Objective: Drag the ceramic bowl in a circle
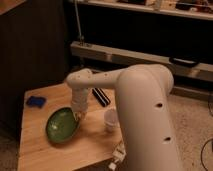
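The ceramic bowl (62,125) is a wide, shallow, glossy green bowl with a darker rim. It sits on the left half of the wooden table (40,150). My gripper (78,116) points down at the end of the white arm and meets the bowl at its right rim. The arm's large white body fills the right foreground and hides the table's right side.
A small white cup (111,120) stands just right of the bowl. A blue object (36,101) lies at the table's back left. A black bar-shaped object (101,96) lies behind the gripper. A small white item (117,156) sits at the front edge.
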`<action>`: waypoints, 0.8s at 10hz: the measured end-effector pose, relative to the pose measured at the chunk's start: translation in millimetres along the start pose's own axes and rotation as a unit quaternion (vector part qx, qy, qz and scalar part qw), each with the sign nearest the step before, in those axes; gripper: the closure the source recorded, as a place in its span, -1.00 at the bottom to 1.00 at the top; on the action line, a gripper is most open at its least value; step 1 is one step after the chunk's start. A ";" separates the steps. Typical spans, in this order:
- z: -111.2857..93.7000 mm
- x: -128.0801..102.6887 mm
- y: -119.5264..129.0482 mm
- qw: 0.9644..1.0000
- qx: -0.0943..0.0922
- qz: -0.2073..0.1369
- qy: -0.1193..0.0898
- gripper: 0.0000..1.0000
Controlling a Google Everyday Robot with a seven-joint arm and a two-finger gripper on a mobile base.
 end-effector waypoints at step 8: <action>46.2 89.8 30.5 0.994 -0.009 -0.057 0.089 1.00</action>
